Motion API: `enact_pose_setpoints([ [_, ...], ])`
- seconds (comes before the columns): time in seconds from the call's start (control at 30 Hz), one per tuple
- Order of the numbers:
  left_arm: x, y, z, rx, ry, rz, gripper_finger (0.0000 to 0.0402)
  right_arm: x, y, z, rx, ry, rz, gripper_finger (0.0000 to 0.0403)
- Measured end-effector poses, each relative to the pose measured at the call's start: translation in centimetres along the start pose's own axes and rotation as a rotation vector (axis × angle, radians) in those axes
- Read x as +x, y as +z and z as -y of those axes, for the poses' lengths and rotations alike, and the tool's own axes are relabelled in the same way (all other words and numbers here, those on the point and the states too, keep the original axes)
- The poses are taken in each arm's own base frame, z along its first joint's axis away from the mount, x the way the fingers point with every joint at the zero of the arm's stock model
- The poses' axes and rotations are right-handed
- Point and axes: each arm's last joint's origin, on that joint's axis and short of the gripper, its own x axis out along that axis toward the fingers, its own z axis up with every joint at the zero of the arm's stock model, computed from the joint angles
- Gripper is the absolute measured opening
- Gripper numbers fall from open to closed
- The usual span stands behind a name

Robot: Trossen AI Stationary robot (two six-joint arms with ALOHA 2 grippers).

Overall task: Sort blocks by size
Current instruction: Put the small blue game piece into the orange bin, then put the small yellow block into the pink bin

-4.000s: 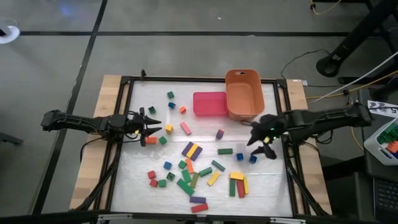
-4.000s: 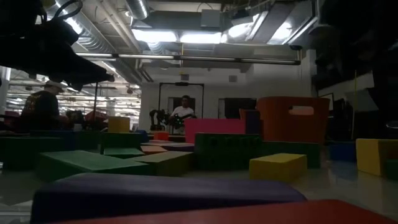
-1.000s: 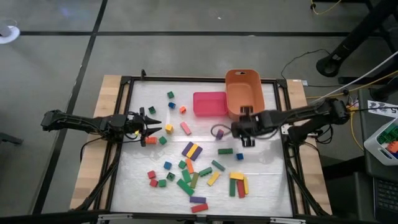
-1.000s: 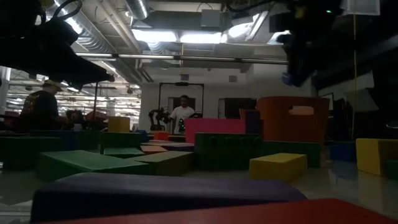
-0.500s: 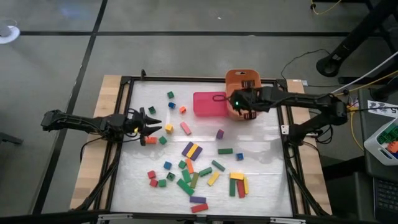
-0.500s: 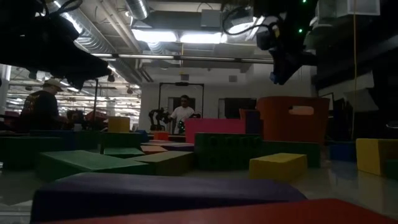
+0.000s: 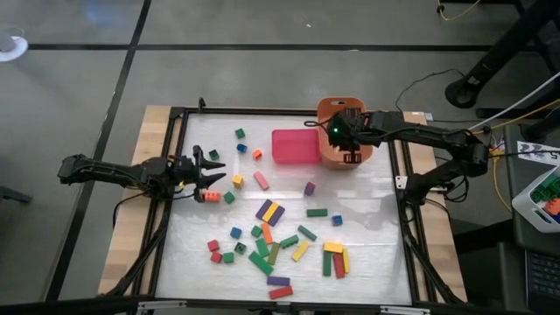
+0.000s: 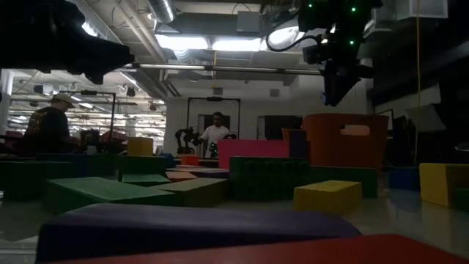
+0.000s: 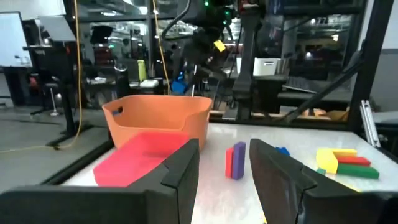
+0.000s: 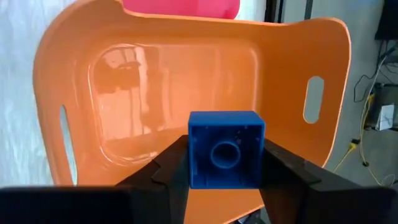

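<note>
Blocks (image 7: 271,229) lie scattered over the frame's lower centre in the high view; at left centre the left gripper (image 7: 210,171) hovers, fingers parted and empty, an oblong orange block (image 7: 212,196) just below it; at upper right the right gripper (image 10: 219,167) clamps a blue cube (image 10: 226,157) above the orange tub (image 10: 155,81).

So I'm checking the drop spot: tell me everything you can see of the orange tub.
The orange tub is a glossy, plastic-looking oval bin with smooth walls, rounded corners and a slot handle cut into each end. It stands upright at the table's far edge, right beside the pink tray. Its visible floor is bare. The right gripper hangs over it with a small blue block between its jaws; nothing touches the tub.
</note>
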Motion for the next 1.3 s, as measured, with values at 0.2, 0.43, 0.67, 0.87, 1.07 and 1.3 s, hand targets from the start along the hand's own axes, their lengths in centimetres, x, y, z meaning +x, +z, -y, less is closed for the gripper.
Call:
enact_pose_setpoints([
  [0.2,0.2,-0.8,0.1,-0.046,0.001,-0.084,0.0131,0.0,0.2,0.0,0.006,-0.01,0.02,0.022],
  [0.43,0.5,-1.9,0.2,-0.053,0.005,-0.185,0.0159,-0.1,0.5,0.2,0.021,-0.024,0.051,0.0257],
  [0.67,0.8,-2.6,0.3,0.006,0.002,-0.249,0.02,-0.1,0.5,0.2,0.021,-0.024,0.05,0.0261],
  [0.87,1.1,-3.1,-0.1,0.07,0.034,-0.296,0.0204,-0.1,0.6,0.0,0.019,0.026,0.077,0.0261],
  [1.07,1.4,-3.3,-0.7,0.082,0.069,-0.314,0.0204,-0.1,0.7,-0.2,0.016,0.104,0.118,0.0262],
  [1.3,1.8,-3.8,-0.8,0.076,0.012,-0.342,0.0204,-0.2,1.1,-0.2,0.023,0.15,0.18,0.0262],
])
